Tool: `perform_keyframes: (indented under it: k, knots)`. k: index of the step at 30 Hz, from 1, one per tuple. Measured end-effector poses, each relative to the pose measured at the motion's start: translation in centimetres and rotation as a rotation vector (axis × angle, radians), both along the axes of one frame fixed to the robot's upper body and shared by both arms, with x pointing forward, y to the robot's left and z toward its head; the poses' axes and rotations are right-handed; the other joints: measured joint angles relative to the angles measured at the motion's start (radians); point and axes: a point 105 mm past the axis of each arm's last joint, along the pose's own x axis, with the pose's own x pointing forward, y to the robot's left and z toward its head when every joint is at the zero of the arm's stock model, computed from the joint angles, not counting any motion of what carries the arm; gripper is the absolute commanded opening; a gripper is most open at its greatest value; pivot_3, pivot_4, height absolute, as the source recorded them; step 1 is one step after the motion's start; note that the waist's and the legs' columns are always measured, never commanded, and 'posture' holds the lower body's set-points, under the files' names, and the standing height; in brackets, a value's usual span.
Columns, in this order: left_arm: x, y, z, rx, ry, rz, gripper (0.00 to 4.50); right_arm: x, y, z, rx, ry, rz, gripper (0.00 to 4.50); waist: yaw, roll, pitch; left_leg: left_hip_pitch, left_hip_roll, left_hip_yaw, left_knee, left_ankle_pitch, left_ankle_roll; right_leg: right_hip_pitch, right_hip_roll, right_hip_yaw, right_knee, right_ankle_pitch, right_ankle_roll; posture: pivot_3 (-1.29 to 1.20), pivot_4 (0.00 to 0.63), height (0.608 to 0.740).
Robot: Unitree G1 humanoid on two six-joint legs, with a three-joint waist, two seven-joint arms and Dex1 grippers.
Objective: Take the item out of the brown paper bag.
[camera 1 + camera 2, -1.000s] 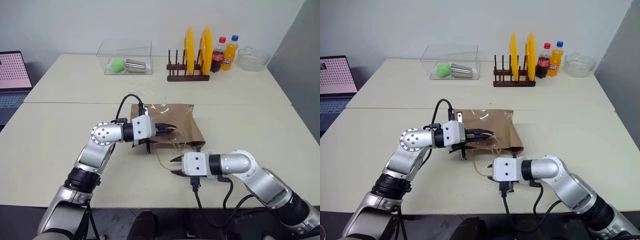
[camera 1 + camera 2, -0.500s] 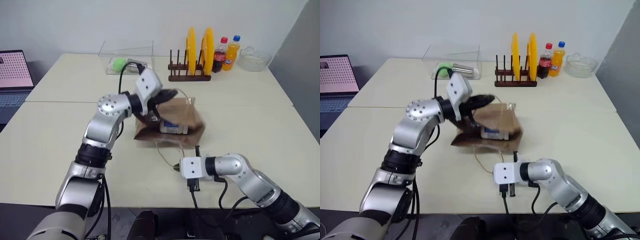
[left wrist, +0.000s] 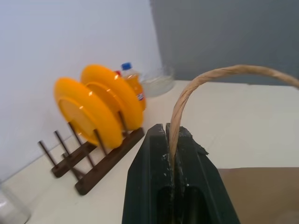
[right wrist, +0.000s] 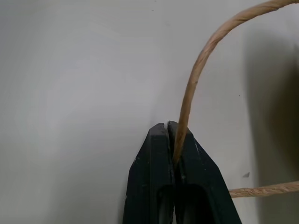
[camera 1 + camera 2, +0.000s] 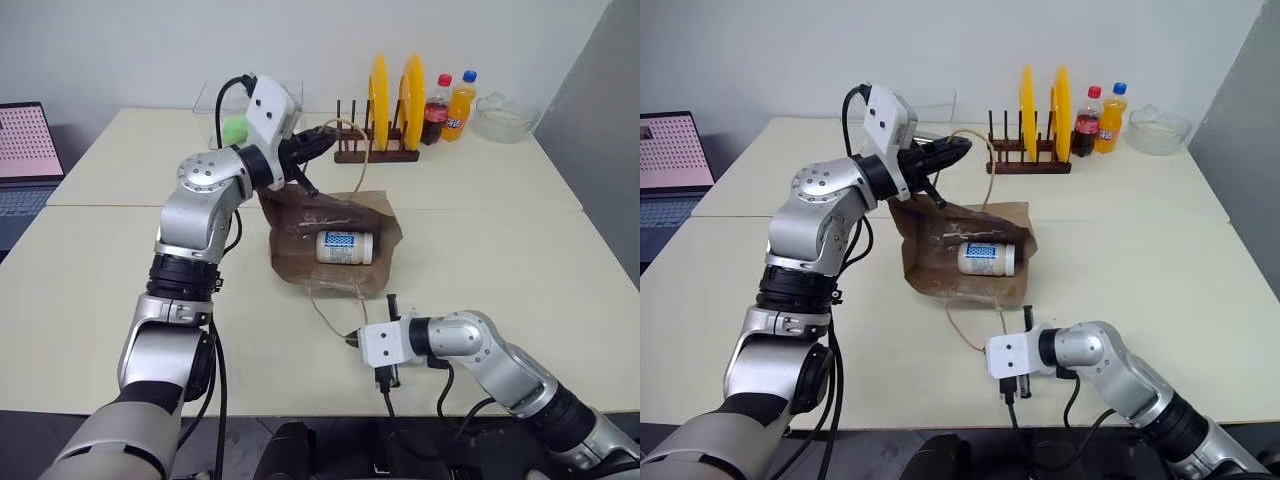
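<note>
Your left gripper has its fingers pressed tight on one thin beige cord handle and holds it high, so the creased brown kraft paper bag hangs from that cord with its mouth gaping toward you and its lower edge on the pale bench. Your right gripper sits low at the near edge, fingers shut on the other cord handle, which trails from the bag's lower lip. Inside the open mouth lies the item, a small white cylindrical container with a blue-patterned label, on its side on the lower wall of the bag.

The risks as I judge them: both of your grippers are busy with cords, so nothing is free to reach in. Let go of the upper handle and the mouth will likely fold shut over the container. Pull the two handles further apart and thin cord may tear out of creased paper. Lift more and the round container may roll out, across the bench or off the near edge.

Hard to read: where each cord is fixed to the paper, and how deep the bag runs behind the container. The label's print is too small to make out, and the bag's far wall is hidden.
</note>
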Motion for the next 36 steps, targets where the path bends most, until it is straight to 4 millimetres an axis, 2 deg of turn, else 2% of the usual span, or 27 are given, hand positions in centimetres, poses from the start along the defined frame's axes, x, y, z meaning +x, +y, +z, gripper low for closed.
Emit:
perform_keyframes:
  k: [2,6,11,15,17,20,23,26,30,34,36]
  knots:
    - [-0.9,-0.2,-0.2,0.009,-0.005,-0.046,0.00,0.2,0.3,0.7,0.037,-0.001,-0.013,0.61,0.000,0.000,0.000,0.000,0.000,0.000,0.000,0.000,0.000,0.000,0.000,0.000,0.000,0.000,0.000,0.00,0.150,0.740]
    - [-1.9,0.1,-1.4,0.032,0.013,-0.078,0.00,0.4,-0.1,2.3,0.088,0.019,-0.045,1.99,0.001,0.000,0.000,0.000,0.000,0.000,0.000,0.000,0.000,0.000,0.000,0.000,0.000,0.000,0.000,0.00,0.150,0.740]
    - [-2.5,-0.3,-1.2,0.040,0.005,-0.102,0.00,-1.5,-1.6,5.1,0.112,0.131,-0.018,1.99,0.005,0.000,0.000,-0.001,-0.001,-0.001,0.001,-0.002,0.003,0.000,-0.001,0.000,-0.001,0.000,0.000,0.00,0.150,0.740]
    - [-2.6,-0.5,-1.2,0.024,0.018,-0.117,0.00,-2.3,-3.4,8.8,0.239,0.283,-0.060,1.99,0.005,0.000,0.000,-0.001,0.000,-0.001,0.001,-0.002,0.004,0.000,-0.001,-0.001,0.000,0.000,0.000,0.00,0.150,0.740]
    - [-2.6,-0.7,-1.3,0.014,0.028,-0.121,0.00,-2.4,-3.3,11.1,0.337,0.330,-0.053,1.99,0.002,0.000,0.000,-0.001,0.000,-0.001,0.001,-0.002,0.004,0.000,0.000,-0.001,0.000,0.000,0.000,0.00,0.150,0.740]
    - [-2.6,-0.8,-1.2,0.002,0.035,-0.129,0.00,-1.7,-2.7,12.7,0.397,0.293,-0.071,1.99,0.000,0.000,0.000,0.000,0.000,-0.001,0.000,-0.002,0.004,0.000,0.000,-0.001,0.000,0.000,0.000,0.00,0.150,0.740]
    - [-2.7,-0.9,-1.1,-0.002,0.033,-0.130,0.00,0.8,-1.1,12.2,0.358,0.175,-0.136,1.99,0.000,0.000,0.000,0.000,0.000,0.000,0.000,-0.002,0.004,0.000,0.000,0.000,0.000,0.000,0.000,0.00,0.150,0.740]
    - [-2.7,-1.1,-1.0,-0.007,0.034,-0.134,0.00,3.8,0.3,10.5,0.254,0.056,-0.203,1.99,0.000,0.000,0.000,-0.001,0.000,0.000,0.000,-0.002,0.004,-0.001,0.000,0.000,0.000,0.000,0.000,0.00,0.150,0.740]
    - [-2.8,-1.2,-1.0,-0.010,0.034,-0.138,0.00,6.4,1.9,9.3,0.185,-0.054,-0.241,2.89,0.000,0.000,0.000,-0.003,0.000,0.001,0.000,0.000,0.000,-0.002,0.000,0.001,0.000,0.003,-0.005,0.00,0.150,0.740]
    - [-2.8,-1.3,-0.9,-0.010,0.031,-0.139,0.00,7.9,1.8,8.0,0.074,-0.145,-0.259,4.32,0.002,0.000,0.000,-0.003,-0.001,0.001,0.001,0.000,0.000,-0.003,-0.001,0.001,0.000,0.003,-0.005,0.00,0.150,0.740]
    - [-2.9,-1.3,-0.8,-0.009,0.025,-0.141,0.00,8.4,1.7,6.9,0.010,-0.163,-0.260,4.32,0.001,0.000,0.000,-0.003,-0.001,0.001,0.001,0.000,0.000,-0.003,-0.001,0.001,0.000,0.003,-0.005,0.00,0.150,0.740]
